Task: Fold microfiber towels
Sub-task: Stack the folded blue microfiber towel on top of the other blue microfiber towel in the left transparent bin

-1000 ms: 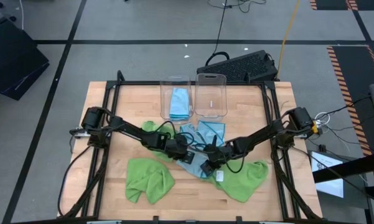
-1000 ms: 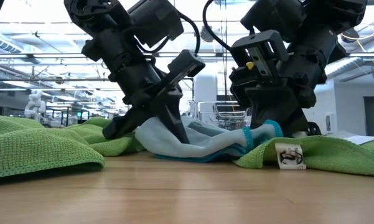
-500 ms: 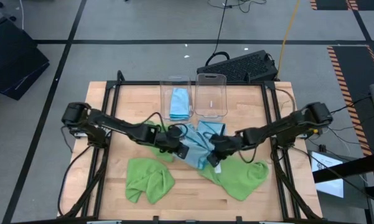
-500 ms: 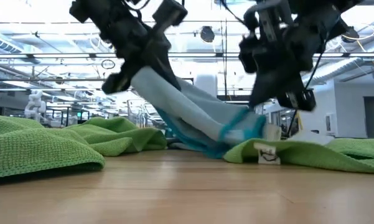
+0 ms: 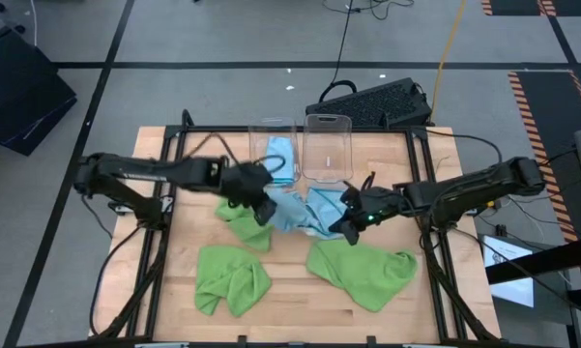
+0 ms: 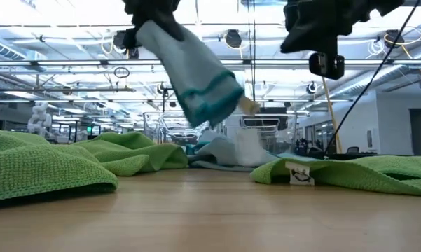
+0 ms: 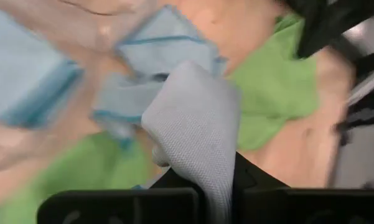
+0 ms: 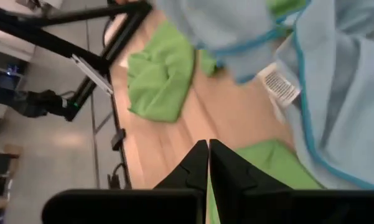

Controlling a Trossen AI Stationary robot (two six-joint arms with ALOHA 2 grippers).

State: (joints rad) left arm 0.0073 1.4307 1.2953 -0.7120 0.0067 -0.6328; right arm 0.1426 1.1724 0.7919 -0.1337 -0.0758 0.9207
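My left gripper (image 5: 258,196) is raised over the table's middle, shut on a light blue towel (image 6: 196,77) that hangs below it. My right gripper (image 5: 348,224) hovers to its right, shut and empty; its closed fingers (image 8: 202,163) show in the right wrist view. A second light blue towel (image 5: 319,206) lies crumpled on the table between the grippers. Three lime green towels lie bunched on the table, at near left (image 5: 232,278), near right (image 5: 365,273) and under my left gripper (image 5: 240,220). A folded light blue towel (image 5: 280,159) stands in one clear bin. My left gripper pinches a bunched fold of the light blue towel (image 7: 196,134) between its two fingers, coming from above. The towel hangs slack below the fingers. In the low view its teal-edged lower end (image 6: 211,105) is clear of the table.
Two clear bins (image 5: 274,135) (image 5: 328,145) stand side by side at the table's far middle. A black frame (image 5: 174,145) runs round the table's edges. There is bare wood (image 5: 290,300) between the two near green towels.
Both grippers have risen. My left gripper has gone up and toward the far edge with the light blue towel. The towel was stretched low between the two grippers and now hangs from the left one alone, clear of the table. My right gripper has gone up and slightly toward the far edge.
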